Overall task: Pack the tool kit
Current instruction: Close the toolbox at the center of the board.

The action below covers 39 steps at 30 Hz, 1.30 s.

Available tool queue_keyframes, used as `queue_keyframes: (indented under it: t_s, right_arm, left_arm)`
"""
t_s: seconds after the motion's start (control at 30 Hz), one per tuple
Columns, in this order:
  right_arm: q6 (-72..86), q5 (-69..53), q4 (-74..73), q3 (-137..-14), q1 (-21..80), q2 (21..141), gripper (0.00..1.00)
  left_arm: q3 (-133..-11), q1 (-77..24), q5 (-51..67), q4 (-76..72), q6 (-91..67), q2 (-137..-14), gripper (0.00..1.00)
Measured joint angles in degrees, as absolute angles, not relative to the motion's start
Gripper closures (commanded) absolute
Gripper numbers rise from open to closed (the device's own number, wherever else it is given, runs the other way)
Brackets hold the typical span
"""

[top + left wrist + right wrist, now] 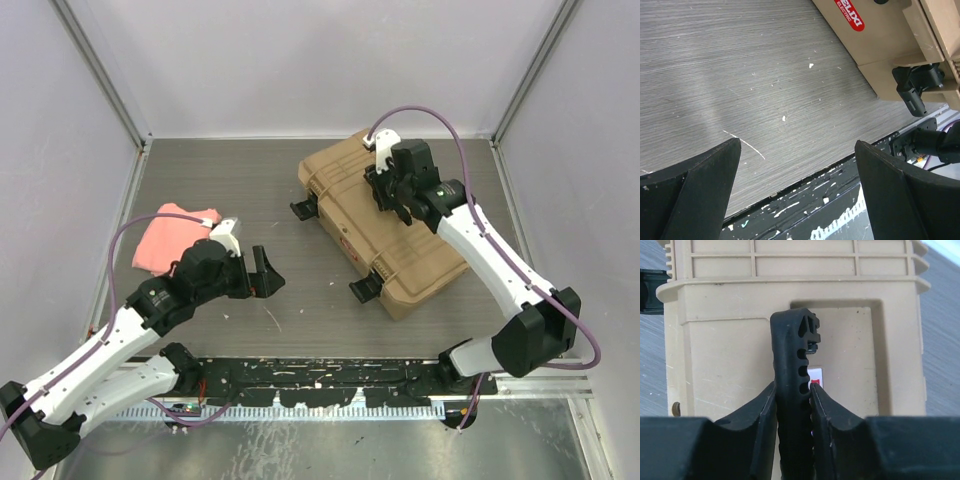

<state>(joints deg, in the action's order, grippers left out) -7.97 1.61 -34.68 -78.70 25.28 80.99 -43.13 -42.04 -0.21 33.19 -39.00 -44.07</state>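
Nearest my bases, my left gripper (262,272) hangs over the tabletop (230,190) with its fingers spread wide, holding nothing (the pink cloth (170,238) sits off to its left). Further out lies the tan case (345,185), lid down, its black latches (364,289) sticking out unfastened, no loose tools in sight. Over its middle, my right gripper (792,405) clamps the black handle (792,340) from both sides. Closing-up step, I reckon: next I'd steady the case by that handle and bring the left in to snap those latches.
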Motion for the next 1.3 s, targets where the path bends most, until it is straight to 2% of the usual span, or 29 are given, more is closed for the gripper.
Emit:
queue_keyframes:
  t_s: [0.17, 0.47, 0.63, 0.83, 1.07, 1.2, 1.3]
  right_arm:
    - [-10.2, 4.1, -31.0, -74.9, 27.6, 78.3, 0.73]
    - [-10.5, 5.7, -30.4, -72.6, 33.8, 76.1, 0.76]
    - [-10.4, 4.4, -30.0, -72.5, 36.3, 76.1, 0.76]
    - [-9.6, 3.4, -29.1, -72.0, 38.5, 76.0, 0.77]
    - [-7.0, 1.9, -27.5, -70.7, 40.4, 75.2, 0.77]
    - [-6.2, -0.3, -27.3, -70.7, 40.9, 75.2, 0.76]
    - [-6.0, -1.9, -27.2, -70.7, 41.2, 75.2, 0.76]
  left_arm:
    - [-43.1, -42.0, -2.4, 33.5, -39.6, -43.3, 0.02]
    - [-42.2, -40.8, -4.6, 34.6, -42.5, -42.8, 0.02]
    - [-40.8, -35.6, -1.5, 34.3, -44.7, -42.8, 0.02]
    - [-36.4, -24.6, 6.0, 32.2, -48.6, -38.1, 0.02]
    - [-27.2, -12.7, 18.9, 19.2, -55.2, -35.5, 0.02]
    - [-18.0, -7.6, 24.3, 4.3, -61.7, -38.0, 0.02]
    - [-15.6, -6.7, 25.8, -2.0, -64.2, -41.8, 0.02]
